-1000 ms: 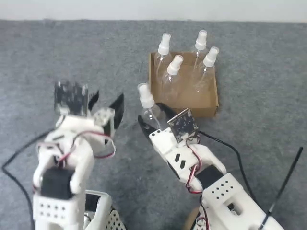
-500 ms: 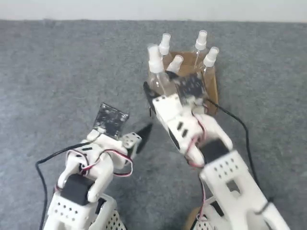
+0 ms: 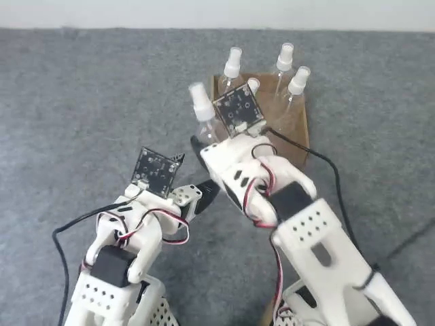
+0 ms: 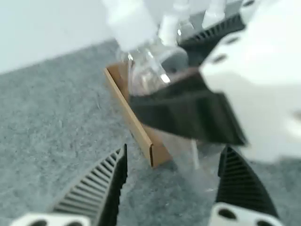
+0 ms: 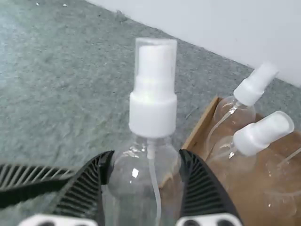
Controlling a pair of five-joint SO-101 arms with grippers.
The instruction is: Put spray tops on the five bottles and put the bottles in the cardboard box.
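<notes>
High view: right arm hides the bottle's (image 3: 204, 121) lower body and base. Bottle is upright, long axis vertical, spray top up, just outside the cardboard box's (image 3: 304, 136) wall, gripped by the right claw (image 5: 146, 162). Left claw (image 4: 174, 155) gapes wide, empty.

Right gripper (image 5: 146, 162) clamps bottle (image 5: 153, 110) (raised); left gripper (image 4: 175, 153) gapes, lower.

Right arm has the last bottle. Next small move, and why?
Probably carry the held bottle sideways over the cardboard box wall, ready to lower. The right gripper is shut on it, its spray top is on, and it sits just outside the box's wall, while four capped bottles stand inside.
</notes>
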